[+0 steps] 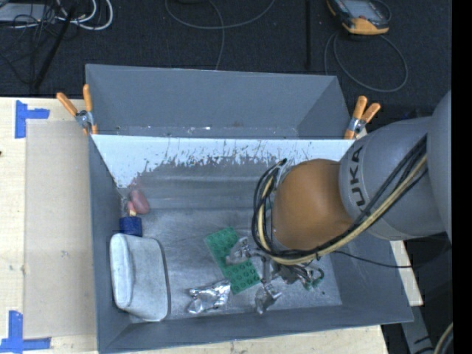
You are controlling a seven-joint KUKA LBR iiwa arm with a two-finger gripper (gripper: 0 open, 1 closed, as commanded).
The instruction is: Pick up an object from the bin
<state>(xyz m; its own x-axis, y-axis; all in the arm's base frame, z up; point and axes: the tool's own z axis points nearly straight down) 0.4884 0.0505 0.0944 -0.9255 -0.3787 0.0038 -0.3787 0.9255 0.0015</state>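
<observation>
The end effector (262, 280) sits at the green plate (240, 275), beside foil (209, 297); wide or narrow, I cannot tell. The flat plate could slip free, or foil get caught too.

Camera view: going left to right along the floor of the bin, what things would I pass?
White padded pouch → crumpled silver foil → green studded plate → the robot's orange wrist cover.
</observation>
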